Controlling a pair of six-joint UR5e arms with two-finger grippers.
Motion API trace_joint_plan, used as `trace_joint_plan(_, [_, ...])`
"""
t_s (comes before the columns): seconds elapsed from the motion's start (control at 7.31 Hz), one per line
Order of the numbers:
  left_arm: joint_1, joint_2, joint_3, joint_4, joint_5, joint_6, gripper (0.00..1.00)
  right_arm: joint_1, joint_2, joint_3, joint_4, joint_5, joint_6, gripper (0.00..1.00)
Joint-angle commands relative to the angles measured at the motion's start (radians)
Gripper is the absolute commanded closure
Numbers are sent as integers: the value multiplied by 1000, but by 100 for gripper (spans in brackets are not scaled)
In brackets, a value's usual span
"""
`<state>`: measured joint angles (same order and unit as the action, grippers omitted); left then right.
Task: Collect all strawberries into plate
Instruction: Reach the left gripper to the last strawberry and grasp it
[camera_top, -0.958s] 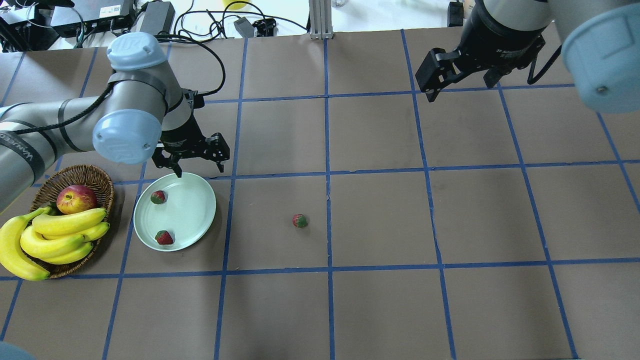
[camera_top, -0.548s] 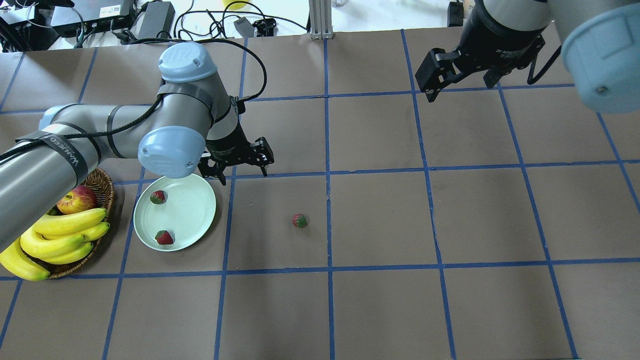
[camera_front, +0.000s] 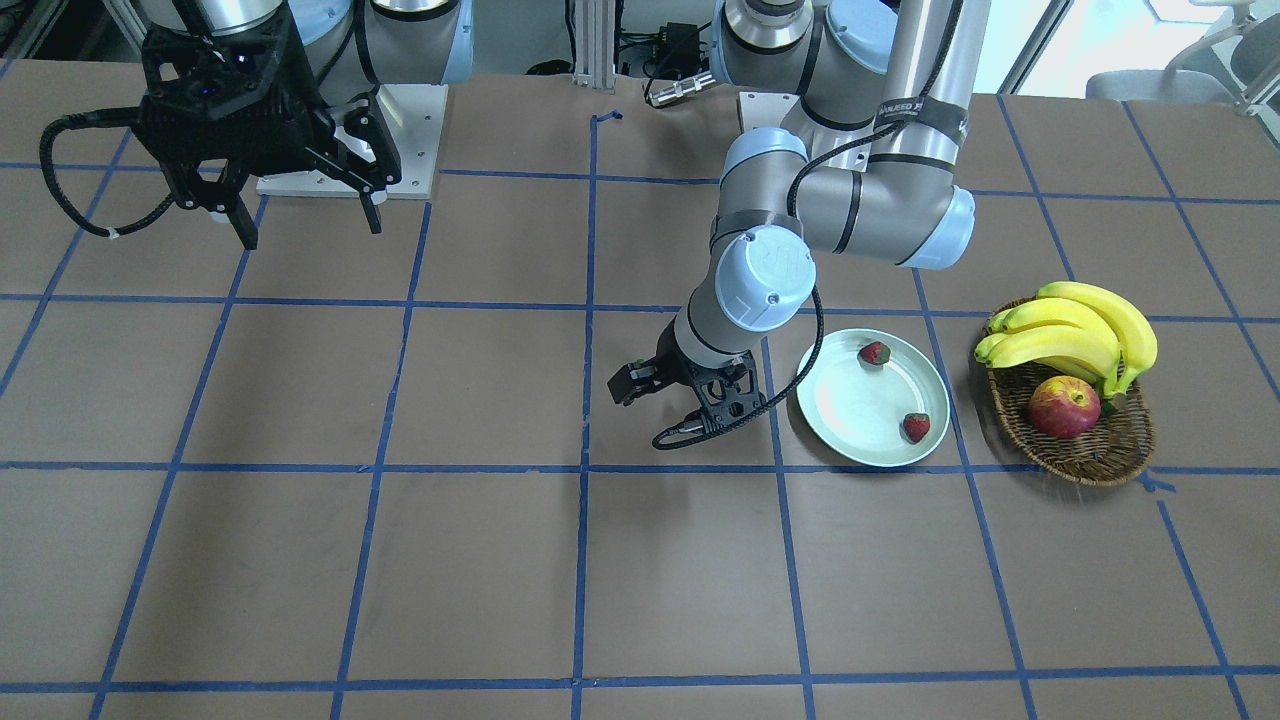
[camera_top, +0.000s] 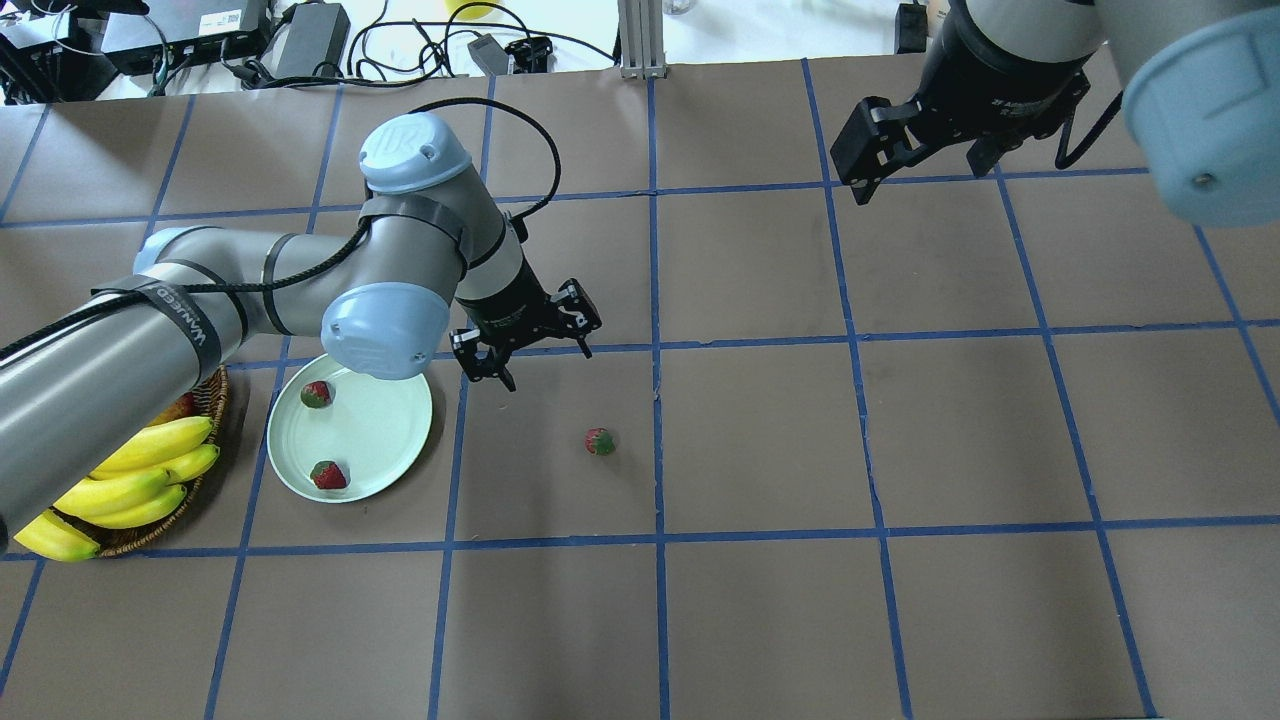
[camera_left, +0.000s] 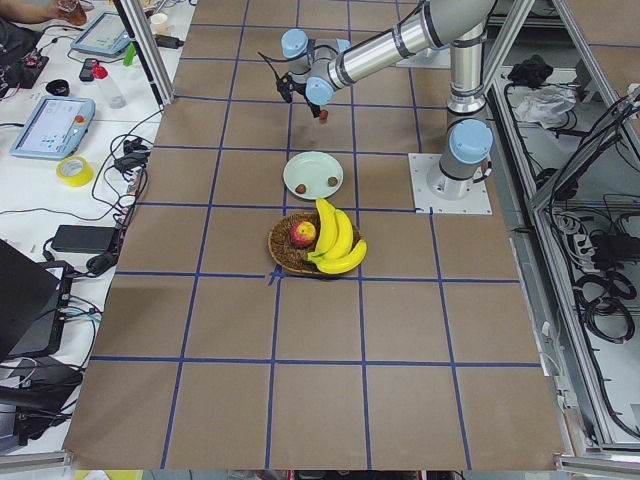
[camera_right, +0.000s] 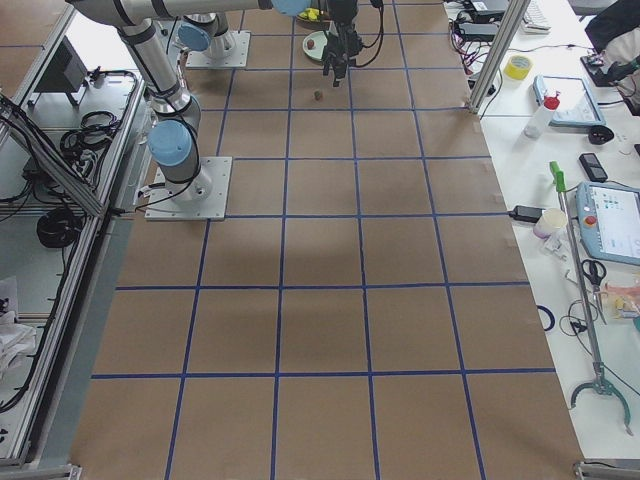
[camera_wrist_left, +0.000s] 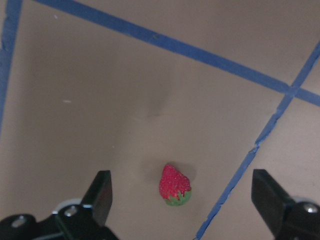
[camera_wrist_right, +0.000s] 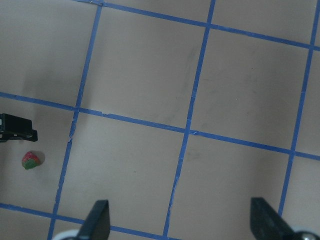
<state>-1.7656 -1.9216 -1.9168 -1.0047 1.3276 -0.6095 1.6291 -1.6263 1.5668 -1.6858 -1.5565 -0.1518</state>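
The pale mint plate (camera_top: 378, 428) (camera_front: 860, 405) lies at the left and holds two strawberries (camera_top: 316, 394) (camera_top: 328, 475). A third strawberry (camera_top: 600, 441) (camera_wrist_left: 175, 186) lies alone on the brown table, right of the plate. My left gripper (camera_top: 548, 368) (camera_front: 672, 410) hovers open between plate and lone strawberry, short of the berry and a little farther from the robot. In the left wrist view the berry sits between the spread fingers (camera_wrist_left: 100, 196), with nothing held. My right gripper (camera_top: 920, 180) (camera_front: 310, 232) hangs open and empty, high at the far right. The front view hides the lone berry behind my left wrist.
A wicker basket (camera_front: 1090, 452) with bananas (camera_front: 1070, 325) and an apple (camera_front: 1063, 407) stands just left of the plate, partly under my left arm in the overhead view. Cables and power bricks (camera_top: 310, 35) lie beyond the table's far edge.
My left arm has swung right, from the plate's far rim toward the lone strawberry, its gripper staying open. The right arm and all strawberries have not moved.
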Motion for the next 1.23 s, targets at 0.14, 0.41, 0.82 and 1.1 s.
trace_joint_plan(0.14, [-24, -43, -31, 15, -37, -21, 3, 0, -1, -1, 0, -1, 0, 0])
trace_joint_plan(0.41, [-26, -45, -42, 12, -36, -21, 25, 0, -1, 1, 0, 1, 2, 0])
trace_joint_plan(0.82, [-26, -37, -42, 12, -27, -15, 100, 0, 0, 1, 0, 1, 0, 0])
trace_joint_plan(1.1, [-15, -5, -22, 14, 70, 5, 100, 0, 0, 2, 0, 1, 0, 0])
